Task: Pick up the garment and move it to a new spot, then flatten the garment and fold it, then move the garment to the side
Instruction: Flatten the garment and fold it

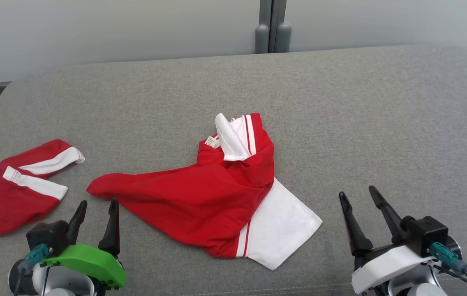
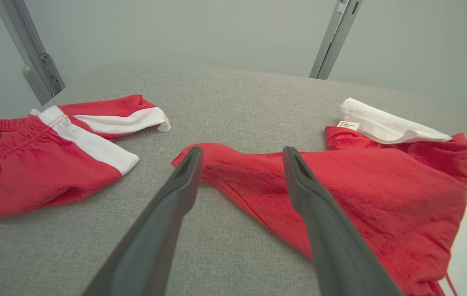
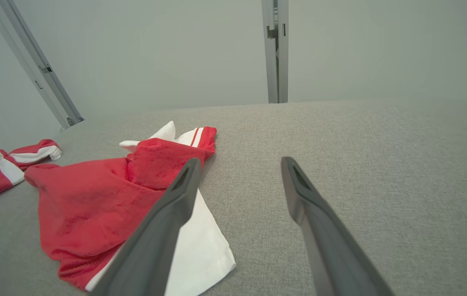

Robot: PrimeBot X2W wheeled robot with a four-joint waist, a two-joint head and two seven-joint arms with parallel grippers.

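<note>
A crumpled red and white garment (image 1: 213,193) lies in the middle of the grey padded surface (image 1: 361,123); a white sleeve sticks out at its near right and a white collar part is folded at its top. It is also in the left wrist view (image 2: 381,193) and the right wrist view (image 3: 93,201). My left gripper (image 1: 98,202) stands open at the lower left, its fingertips just short of the garment's pointed left corner. In its own view the left gripper (image 2: 241,153) frames that corner. My right gripper (image 1: 357,194) is open at the lower right, apart from the white sleeve, and empty (image 3: 239,162).
A second red and white garment (image 1: 11,185), with an elastic waistband, lies bunched at the surface's left edge, also in the left wrist view (image 2: 44,152). A grey wall with metal posts (image 1: 272,26) stands behind. Bare grey fabric stretches to the right of the garment.
</note>
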